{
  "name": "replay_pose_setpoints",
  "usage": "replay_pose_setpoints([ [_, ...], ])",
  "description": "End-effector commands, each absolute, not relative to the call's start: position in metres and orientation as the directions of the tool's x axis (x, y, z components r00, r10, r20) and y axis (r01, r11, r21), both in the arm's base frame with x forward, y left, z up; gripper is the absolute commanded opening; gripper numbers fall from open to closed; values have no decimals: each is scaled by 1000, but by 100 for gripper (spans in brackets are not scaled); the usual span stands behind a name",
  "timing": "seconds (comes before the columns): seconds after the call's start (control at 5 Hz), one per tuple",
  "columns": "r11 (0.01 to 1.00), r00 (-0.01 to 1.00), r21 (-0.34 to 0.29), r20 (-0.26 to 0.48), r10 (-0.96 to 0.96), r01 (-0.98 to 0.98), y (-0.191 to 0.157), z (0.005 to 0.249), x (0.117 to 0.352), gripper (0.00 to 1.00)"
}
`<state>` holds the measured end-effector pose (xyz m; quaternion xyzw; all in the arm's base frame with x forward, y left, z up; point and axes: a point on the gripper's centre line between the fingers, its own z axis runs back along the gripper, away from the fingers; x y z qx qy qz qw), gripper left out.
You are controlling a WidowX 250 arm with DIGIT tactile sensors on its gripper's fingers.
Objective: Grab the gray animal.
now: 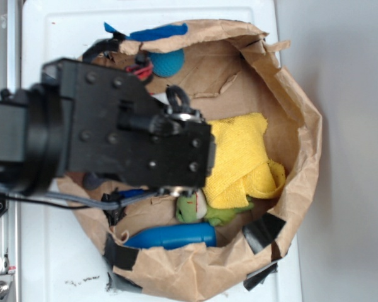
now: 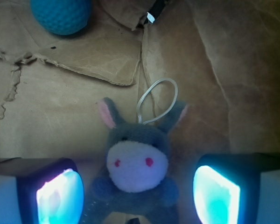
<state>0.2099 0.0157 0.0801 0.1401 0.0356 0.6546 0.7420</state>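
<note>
Exterior view: the black WidowX arm (image 1: 113,132) reaches in from the left edge of the white bench (image 1: 50,251) and hangs over a crumpled brown paper bag (image 1: 302,126) whose rolled-down walls form a shallow nest. The arm's body covers the middle of the bag, so neither the hand nor the gray animal shows from this angle. A folded yellow cloth (image 1: 246,160) lies toward the bag's right wall. Just beside its lower edge sits a green plush with a pale face (image 1: 198,211), and a blue cylinder-shaped object (image 1: 173,236) rests along the bag's near wall. A teal textured ball (image 1: 167,61) sits near the far wall, under a strip of blue tape (image 1: 159,31) on the rim. Black tape patches (image 1: 261,233) mark the bag's lower right wall.

Wrist view: the hand (image 2: 137,196) is spread wide, its two pads (image 2: 59,196) glowing pale blue at the lower corners of the frame. The gray animal (image 2: 133,163) lies on the brown paper floor between them, near the bottom edge, apart from both pads. Its white muzzle and red nostrils point up at the camera, its pink-lined ears stretch away from the hand, and a white string loop (image 2: 157,100) curls out between the ears. The teal ball (image 2: 60,16) sits well apart in the upper left corner.
</note>
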Motion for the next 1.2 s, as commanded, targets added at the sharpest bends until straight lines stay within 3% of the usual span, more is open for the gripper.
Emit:
replay_pose_setpoints([
  [0.0,88,116,203,132,984,-975,25,94,202,100],
  [0.6,145,157,110,113,981,-983,26,48,208,100],
  [1.0,152,163,108,98,982,-982,27,35,214,100],
])
